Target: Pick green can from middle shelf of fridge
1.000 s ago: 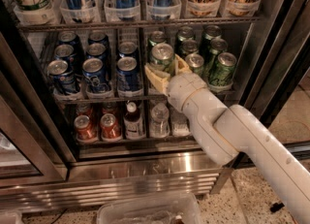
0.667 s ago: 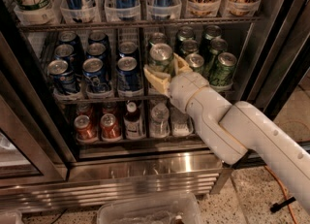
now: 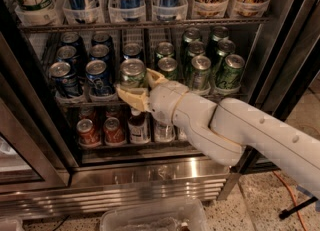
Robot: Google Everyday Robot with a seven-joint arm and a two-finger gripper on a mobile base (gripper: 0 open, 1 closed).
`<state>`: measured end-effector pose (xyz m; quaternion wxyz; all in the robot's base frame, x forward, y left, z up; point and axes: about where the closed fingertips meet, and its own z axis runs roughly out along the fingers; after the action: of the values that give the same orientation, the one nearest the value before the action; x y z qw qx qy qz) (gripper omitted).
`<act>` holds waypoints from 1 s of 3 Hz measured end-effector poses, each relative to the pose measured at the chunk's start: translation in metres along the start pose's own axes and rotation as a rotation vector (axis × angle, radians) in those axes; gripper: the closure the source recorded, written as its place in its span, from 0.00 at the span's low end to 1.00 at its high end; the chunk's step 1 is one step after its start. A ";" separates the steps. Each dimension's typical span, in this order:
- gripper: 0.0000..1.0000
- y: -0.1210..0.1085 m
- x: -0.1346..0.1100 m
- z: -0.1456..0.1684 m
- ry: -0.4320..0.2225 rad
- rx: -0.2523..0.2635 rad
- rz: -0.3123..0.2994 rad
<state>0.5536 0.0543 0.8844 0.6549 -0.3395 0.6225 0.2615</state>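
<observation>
The gripper (image 3: 137, 86) pinches the green can (image 3: 132, 71) and has drawn it leftward and outward from its lane on the middle shelf (image 3: 75, 100) of the fridge (image 3: 150, 175); it now hangs before the blue cans (image 3: 97, 72); the pick looks nearly done

I am seeing the green can (image 3: 132, 75) standing upright at the front edge of the middle shelf (image 3: 100, 99), its silver top facing up and its green body showing pale markings. The gripper (image 3: 136, 84) is clamping it there, one tan finger lying across its lower front and the other pressing its right side. The middle shelf, a dark wire rack, is sitting halfway up the fridge (image 3: 150, 175), whose stainless-steel base is running below it.
</observation>
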 end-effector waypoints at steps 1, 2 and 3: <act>1.00 0.012 0.006 -0.019 0.040 -0.147 -0.029; 1.00 0.012 0.006 -0.019 0.040 -0.147 -0.029; 1.00 0.013 0.004 -0.017 0.058 -0.175 -0.034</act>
<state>0.5333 0.0489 0.8787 0.6086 -0.4137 0.6101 0.2936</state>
